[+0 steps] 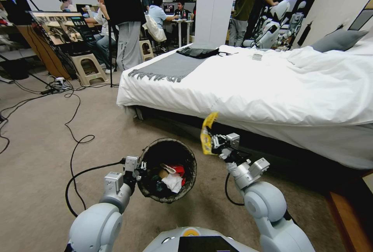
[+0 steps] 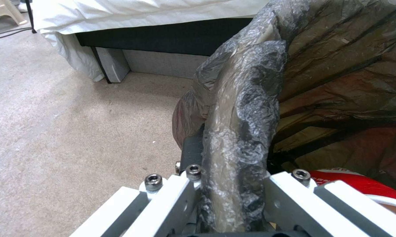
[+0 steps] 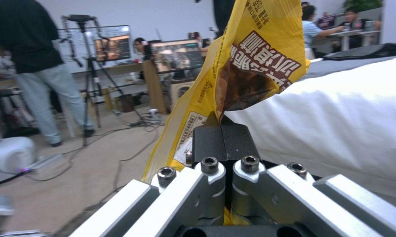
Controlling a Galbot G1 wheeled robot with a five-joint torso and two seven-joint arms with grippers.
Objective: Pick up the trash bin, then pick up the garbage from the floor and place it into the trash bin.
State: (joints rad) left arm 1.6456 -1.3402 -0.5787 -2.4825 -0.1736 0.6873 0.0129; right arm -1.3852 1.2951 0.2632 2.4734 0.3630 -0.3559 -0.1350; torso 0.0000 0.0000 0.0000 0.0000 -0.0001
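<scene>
The trash bin (image 1: 168, 170) with its black bag liner hangs off the floor in front of me, my left gripper (image 1: 139, 165) shut on its rim (image 2: 237, 138). Inside lie a red-and-white cup (image 1: 178, 169), white tissue (image 1: 173, 182) and brown paper. To the right of the bin and a little higher, my right gripper (image 1: 213, 141) is shut on a yellow snack wrapper (image 1: 207, 133), garbage that stands up from the closed fingers (image 3: 220, 138). The wrapper (image 3: 246, 65) is beside the bin's opening, not over it.
A bed with white sheets (image 1: 279, 84) runs along the right, its dark base (image 2: 163, 36) close behind the bin. Black cables (image 1: 75, 143) snake over the beige carpet at left. People, stools, a tripod (image 3: 89, 75) and monitors stand at the back.
</scene>
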